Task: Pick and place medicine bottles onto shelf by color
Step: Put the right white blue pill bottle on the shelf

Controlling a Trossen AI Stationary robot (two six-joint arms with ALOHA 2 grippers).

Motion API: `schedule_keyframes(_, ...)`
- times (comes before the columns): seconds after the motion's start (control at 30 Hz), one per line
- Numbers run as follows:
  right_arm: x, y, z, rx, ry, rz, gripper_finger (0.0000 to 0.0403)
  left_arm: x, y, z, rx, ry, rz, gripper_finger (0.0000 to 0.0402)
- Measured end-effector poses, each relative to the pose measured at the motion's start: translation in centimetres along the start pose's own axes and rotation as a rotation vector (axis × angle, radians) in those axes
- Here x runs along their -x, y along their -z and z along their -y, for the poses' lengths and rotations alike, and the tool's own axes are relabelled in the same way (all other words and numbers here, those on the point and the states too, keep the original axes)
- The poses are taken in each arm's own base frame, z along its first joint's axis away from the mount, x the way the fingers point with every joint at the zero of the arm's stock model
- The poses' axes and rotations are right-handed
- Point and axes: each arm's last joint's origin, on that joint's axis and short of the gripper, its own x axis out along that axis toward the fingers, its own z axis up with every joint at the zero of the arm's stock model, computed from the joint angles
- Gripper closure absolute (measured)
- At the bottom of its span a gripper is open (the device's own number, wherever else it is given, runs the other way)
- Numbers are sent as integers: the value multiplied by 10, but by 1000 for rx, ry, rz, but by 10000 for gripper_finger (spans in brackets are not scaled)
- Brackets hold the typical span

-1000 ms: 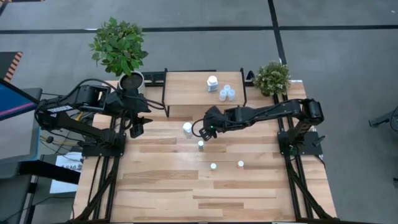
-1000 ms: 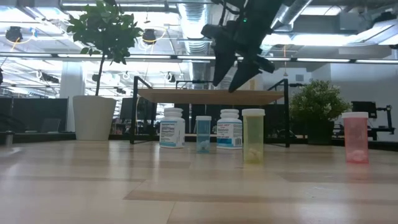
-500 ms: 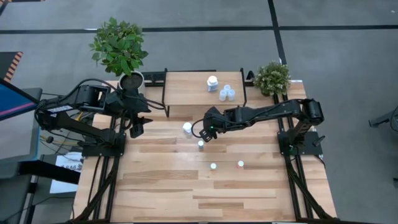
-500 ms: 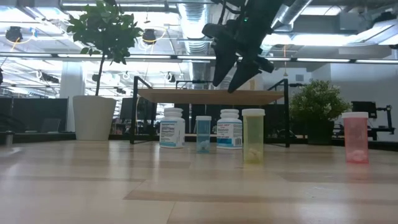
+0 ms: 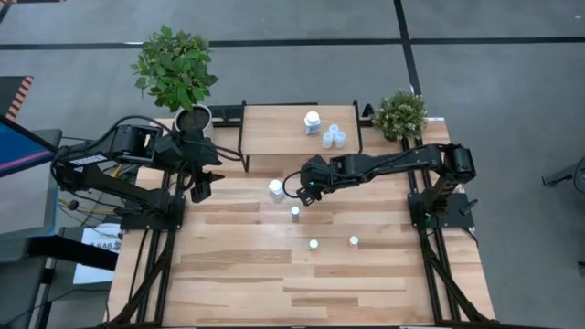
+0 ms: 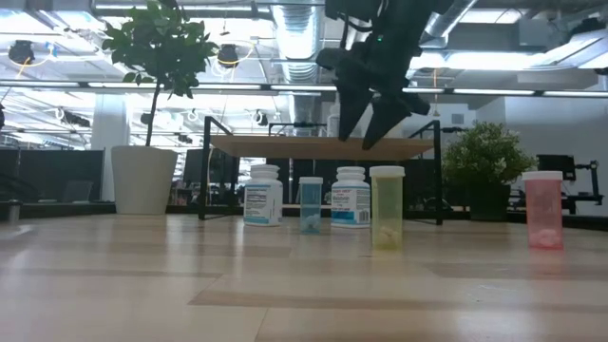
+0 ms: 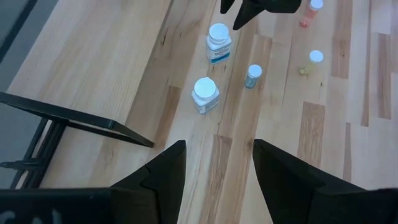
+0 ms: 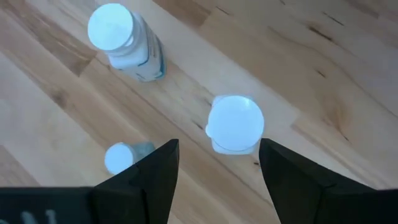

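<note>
My right gripper (image 5: pixel 303 191) is open and hangs above a white bottle (image 8: pixel 235 122) that stands upright on the table in front of the shelf; the bottle also shows in the low view (image 6: pixel 351 197). Its fingers stand above the cap (image 6: pixel 358 142) and do not touch it. A second white bottle (image 5: pixel 275 189) stands just to its left, and a small bluish bottle (image 5: pixel 295 212) stands nearer. Two small tinted bottles (image 5: pixel 313 244) (image 5: pixel 354 240) stand toward the table's near side. The shelf (image 5: pixel 274 137) carries one white bottle (image 5: pixel 313 122) and three pale-blue ones (image 5: pixel 334 137). My left gripper (image 5: pixel 201 190) waits open at the left.
A large potted plant (image 5: pixel 175 73) in a white pot stands at the far left corner, and a smaller plant (image 5: pixel 399 114) at the far right, beside the shelf. The shelf's black legs (image 5: pixel 243 146) stand between my left gripper and the bottles.
My right gripper has gone a little toward the table's right edge and down, and has tipped so that its fingers point more steeply down over the white bottle. The bottles have stayed where they were.
</note>
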Motion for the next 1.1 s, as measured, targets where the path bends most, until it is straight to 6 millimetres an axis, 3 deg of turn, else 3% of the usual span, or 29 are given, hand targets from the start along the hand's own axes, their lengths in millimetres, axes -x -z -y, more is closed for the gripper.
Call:
schedule_keyframes(0.43, -25, 2, 0, 4, 47, -38, 157, 0, 0, 0, 18, 0, 0, 228)
schedule_keyframes(1.1, -26, -6, 7, -29, 34, -42, 158, 0, 0, 0, 17, 0, 0, 228)
